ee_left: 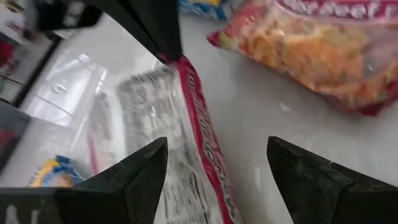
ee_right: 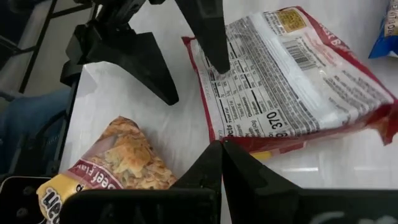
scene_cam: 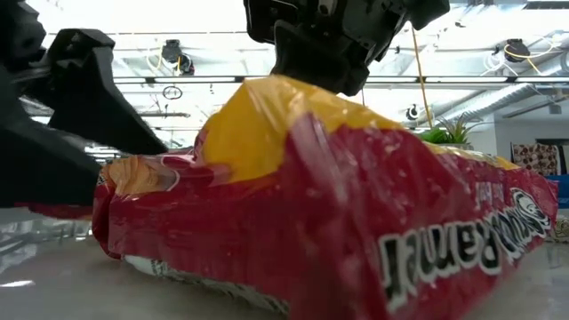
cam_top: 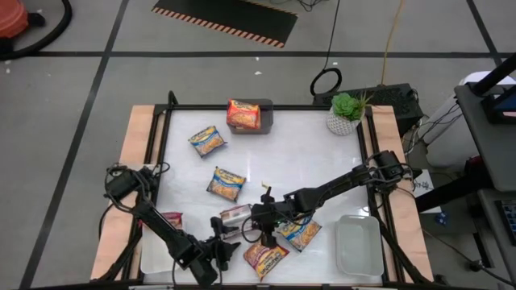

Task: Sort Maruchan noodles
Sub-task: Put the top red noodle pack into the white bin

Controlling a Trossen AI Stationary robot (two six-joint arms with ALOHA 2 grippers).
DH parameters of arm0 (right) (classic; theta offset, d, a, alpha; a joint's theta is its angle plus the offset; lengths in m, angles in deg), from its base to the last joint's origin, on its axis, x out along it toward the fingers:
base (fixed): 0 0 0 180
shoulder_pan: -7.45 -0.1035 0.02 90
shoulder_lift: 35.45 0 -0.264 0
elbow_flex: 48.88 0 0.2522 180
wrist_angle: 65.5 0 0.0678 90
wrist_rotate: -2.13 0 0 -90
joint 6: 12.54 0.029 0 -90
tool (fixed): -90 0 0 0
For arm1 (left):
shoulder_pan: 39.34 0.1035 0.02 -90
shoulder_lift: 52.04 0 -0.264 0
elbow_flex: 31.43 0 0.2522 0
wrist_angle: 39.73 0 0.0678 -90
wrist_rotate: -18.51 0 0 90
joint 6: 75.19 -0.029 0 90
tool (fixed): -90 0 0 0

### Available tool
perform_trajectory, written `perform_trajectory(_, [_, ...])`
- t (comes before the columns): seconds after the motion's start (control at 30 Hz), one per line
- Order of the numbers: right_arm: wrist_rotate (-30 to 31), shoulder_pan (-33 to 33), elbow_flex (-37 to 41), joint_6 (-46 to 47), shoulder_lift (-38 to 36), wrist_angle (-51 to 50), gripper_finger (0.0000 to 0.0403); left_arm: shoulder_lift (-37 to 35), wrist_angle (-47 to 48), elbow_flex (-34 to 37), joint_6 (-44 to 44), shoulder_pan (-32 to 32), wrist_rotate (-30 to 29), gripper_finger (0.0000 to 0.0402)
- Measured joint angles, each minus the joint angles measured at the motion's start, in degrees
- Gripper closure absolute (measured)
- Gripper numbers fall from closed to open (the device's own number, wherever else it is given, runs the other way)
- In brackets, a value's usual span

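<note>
A red noodle packet [ee_right: 292,81] hangs label side up near the table's front [cam_top: 235,214]. My right gripper [ee_right: 222,149] is shut at its corner. My left gripper [ee_left: 217,180] stands open astride the packet's long red edge [ee_left: 199,137], one finger over the label [ee_right: 214,50] and one over bare table [ee_right: 149,68]; I cannot tell whether either touches. A red beef packet [cam_top: 264,256] lies flat near the front edge and fills the low view [scene_cam: 356,213]. Other packets: blue-and-yellow [cam_top: 300,232], [cam_top: 226,183], [cam_top: 208,141], and red [cam_top: 171,218]. My right gripper has the label-up packet by the corner of its end seam [ee_right: 233,144], pinched at the shut fingertips, which cover the exact spot. The fingers slant down from the table's right. That end edge sits a little raised; the rest of the packet is also held off the table.
A grey bin [cam_top: 266,109] at the far edge holds an orange-red packet [cam_top: 243,114]. A potted plant [cam_top: 345,113] stands at the far right corner. A white tray [cam_top: 359,246] sits at the near right, another [cam_top: 153,254] under the left arm.
</note>
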Motion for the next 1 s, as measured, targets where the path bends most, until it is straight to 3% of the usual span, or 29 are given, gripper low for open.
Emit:
perform_trajectory(0.17, [0.04,-0.40,0.00,0.01,0.00,3.11,0.0403,0.00,2.33,-0.02,1.13,0.39,-1.35,0.0124])
perform_trajectory(0.43, [-0.38,-1.28,-0.02,-0.10,0.02,5.20,0.0403,0.60,12.05,-0.08,10.63,0.93,-1.42,0.0124])
perform_trajectory(0.7, [-0.65,-1.27,-0.02,-1.12,0.02,3.42,0.0403,0.58,14.06,-0.08,12.29,0.93,-1.15,0.0124])
perform_trajectory(0.9, [-0.35,-2.53,-0.02,-11.31,0.02,2.10,0.0394,0.55,14.87,-0.08,12.96,0.54,-0.24,0.0124])
perform_trajectory(1.0, [3.46,-3.89,-0.02,-19.25,0.02,3.02,0.0372,0.55,15.14,-0.08,13.40,0.50,0.04,0.0124])
